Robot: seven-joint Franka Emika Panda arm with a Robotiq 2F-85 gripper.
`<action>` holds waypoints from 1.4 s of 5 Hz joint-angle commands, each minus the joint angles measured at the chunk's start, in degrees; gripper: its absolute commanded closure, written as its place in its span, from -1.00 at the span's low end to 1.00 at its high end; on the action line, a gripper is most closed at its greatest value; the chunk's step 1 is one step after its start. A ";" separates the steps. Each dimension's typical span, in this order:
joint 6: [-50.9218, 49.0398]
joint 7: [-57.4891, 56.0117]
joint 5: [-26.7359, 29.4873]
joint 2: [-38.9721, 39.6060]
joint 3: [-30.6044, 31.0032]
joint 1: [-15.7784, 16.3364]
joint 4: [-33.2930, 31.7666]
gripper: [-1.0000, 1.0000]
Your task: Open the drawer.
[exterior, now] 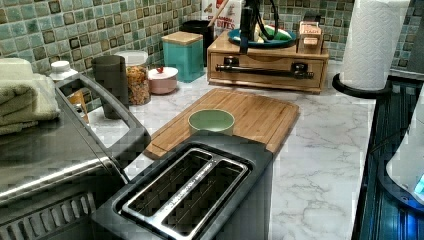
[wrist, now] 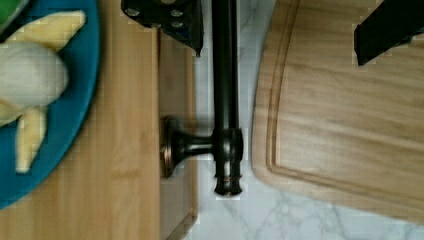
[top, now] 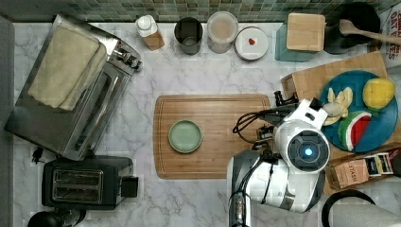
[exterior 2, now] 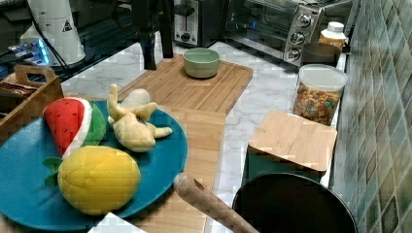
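The drawer (exterior: 265, 75) is the front of a low wooden box at the back of the counter. Its front panel (wrist: 177, 100) sits close against the box. A long black bar handle (exterior: 265, 71) runs across it, and the handle (wrist: 225, 100) shows from close up in the wrist view. My gripper (wrist: 275, 22) is open, one finger (wrist: 165, 15) on the drawer side of the bar, the other finger (wrist: 385, 30) over the cutting board. In the left view the gripper (exterior: 247, 45) hangs just above the handle. It also appears in the top view and the wrist view.
A blue plate (top: 385, 127) with toy fruit lies on top of the box. The cutting board (top: 213, 137) with a green bowl (top: 185, 136) lies right in front of the handle. A teal canister (exterior: 186, 55), a paper towel roll (exterior: 372, 42) and a toaster (exterior: 185, 190) stand around.
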 commanded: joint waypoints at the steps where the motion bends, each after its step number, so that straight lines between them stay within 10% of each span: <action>1: 8.28 0.68 -4.70 2.70 -1.50 -1.78 -1.69 -1.00; 7: 16.95 -0.30 -1.85 8.55 -3.32 -2.85 -6.07 -1.00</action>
